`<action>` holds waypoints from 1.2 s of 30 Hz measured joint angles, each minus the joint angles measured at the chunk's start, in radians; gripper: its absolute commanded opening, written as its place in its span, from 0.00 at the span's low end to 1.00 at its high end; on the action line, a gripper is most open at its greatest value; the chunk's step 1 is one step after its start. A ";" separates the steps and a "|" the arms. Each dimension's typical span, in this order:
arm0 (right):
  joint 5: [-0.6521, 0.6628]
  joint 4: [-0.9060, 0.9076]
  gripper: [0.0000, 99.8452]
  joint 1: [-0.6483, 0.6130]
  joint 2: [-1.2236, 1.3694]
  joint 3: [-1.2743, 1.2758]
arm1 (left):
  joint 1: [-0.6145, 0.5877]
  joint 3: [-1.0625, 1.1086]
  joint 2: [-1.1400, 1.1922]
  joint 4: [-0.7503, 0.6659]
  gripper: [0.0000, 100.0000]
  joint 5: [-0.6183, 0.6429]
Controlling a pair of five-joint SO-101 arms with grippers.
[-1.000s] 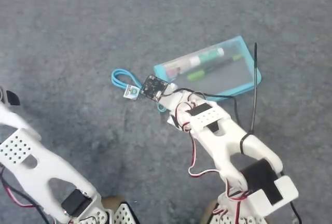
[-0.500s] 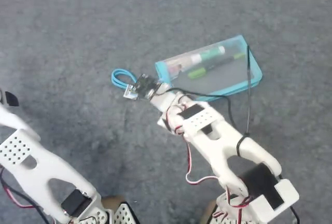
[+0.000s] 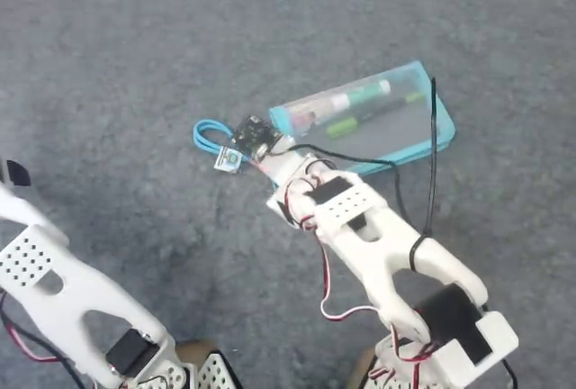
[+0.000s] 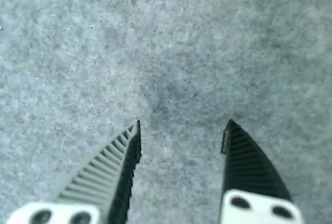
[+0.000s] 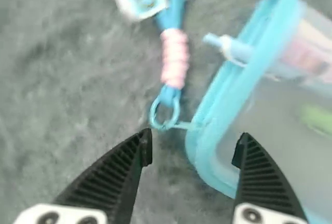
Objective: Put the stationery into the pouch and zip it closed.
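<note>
My right jaws stand open low over the zip end of the pouch (image 3: pixel 364 123), one tip beside the small ring (image 5: pixel 165 114) that joins the blue strap (image 5: pixel 175 53) to the pouch, the other over the pouch's corner. Since a second ago my right arm (image 3: pixel 360 227) has swung from the pouch's corner toward the strap. The pouch lies about where it was on the grey counter (image 3: pixel 135 74), pens (image 3: pixel 360 122) inside. My left jaws gape over bare counter, well apart from the pouch.
</note>
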 measured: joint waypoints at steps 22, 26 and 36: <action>-0.727 0.330 0.25 -0.109 0.103 -0.391 | 0.000 0.000 0.000 0.000 0.24 0.000; -0.784 0.404 0.25 -0.109 0.279 -0.532 | 0.000 0.000 0.000 0.000 0.24 0.000; -1.154 0.605 0.25 -0.109 0.606 -0.910 | 0.000 -0.002 0.035 0.000 0.24 0.000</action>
